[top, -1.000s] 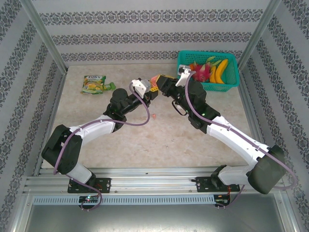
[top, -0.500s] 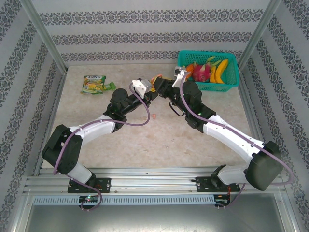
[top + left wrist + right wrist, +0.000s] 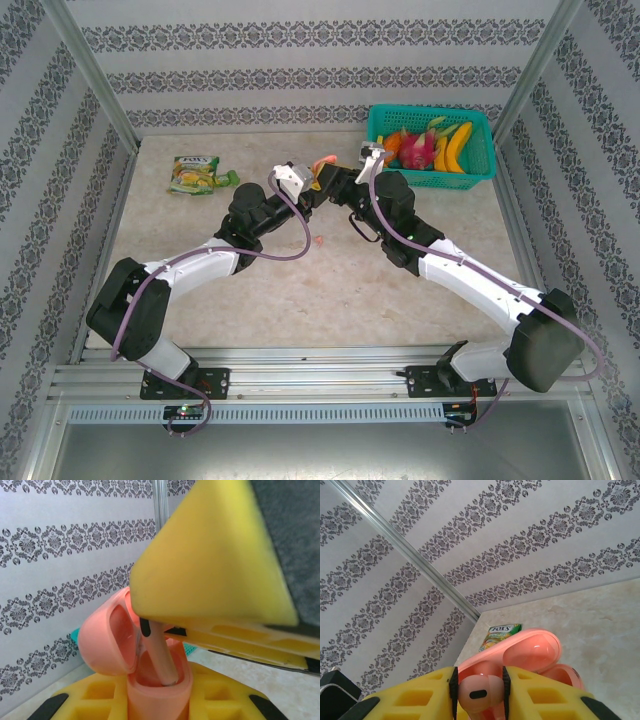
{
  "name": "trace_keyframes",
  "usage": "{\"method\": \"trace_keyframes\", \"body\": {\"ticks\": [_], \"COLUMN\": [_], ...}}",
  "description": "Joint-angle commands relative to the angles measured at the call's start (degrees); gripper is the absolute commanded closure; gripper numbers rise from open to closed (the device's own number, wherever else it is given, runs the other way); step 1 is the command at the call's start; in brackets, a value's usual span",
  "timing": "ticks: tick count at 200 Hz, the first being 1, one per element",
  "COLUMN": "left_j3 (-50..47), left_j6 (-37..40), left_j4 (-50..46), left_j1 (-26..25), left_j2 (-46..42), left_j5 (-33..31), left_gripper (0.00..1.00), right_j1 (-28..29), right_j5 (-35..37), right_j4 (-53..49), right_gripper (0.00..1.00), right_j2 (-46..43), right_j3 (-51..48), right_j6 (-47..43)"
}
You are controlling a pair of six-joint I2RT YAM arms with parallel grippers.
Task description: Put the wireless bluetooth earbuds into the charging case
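Right gripper (image 3: 479,684) pinches a pale pink earbud (image 3: 478,699), its stem tip inside the open pink charging case (image 3: 106,641) clamped in the left gripper (image 3: 160,704), above the far middle of the table (image 3: 200,235). Tilted so, the stem could jam on the socket rim, or twist the case loose.

the top camera looks down from high behind the near edge over the whole table (image 3: 300,290). the left wrist camera, close up, faces the far right corner; the right wrist camera faces far left, and all three share the open pink case (image 3: 102,640)
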Motion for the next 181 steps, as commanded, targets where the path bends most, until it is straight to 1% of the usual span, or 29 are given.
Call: {"method": "trace_keyframes", "body": {"ticks": [1,53,100,137,181], "left_j3": [1.9,1.9,2.0,2.1,2.2], "left_j6": [-0.9,-1.2,-1.4,-1.2,-1.1], "left_j4": [1.9,2.1,2.4,2.0,2.5], "left_j1": [-0.8,-0.8,-1.2,-1.3,-1.3], "left_j2": [-2.1,-2.3,-2.1,-2.2,-2.5], "left_j5": [0.6,1.1,0.7,0.7,0.6], "left_gripper": [1.00,1.00,1.00,1.00,1.00], "right_j1": [-0.5,-0.6,0.5,1.2,2.2], "right_j5": [-0.4,0.6,5.0,4.1,4.9], "right_j4": [1.1,1.1,5.1,5.1,3.6], "right_gripper": [0.70,0.71,0.72,0.72,0.73], "right_j2": [0.7,0.8,2.0,3.1,3.0], "right_j3": [-0.8,-1.7,-3.0,-2.7,-3.1], "right_j6": [0.8,1.6,5.8,4.2,-0.5]}}
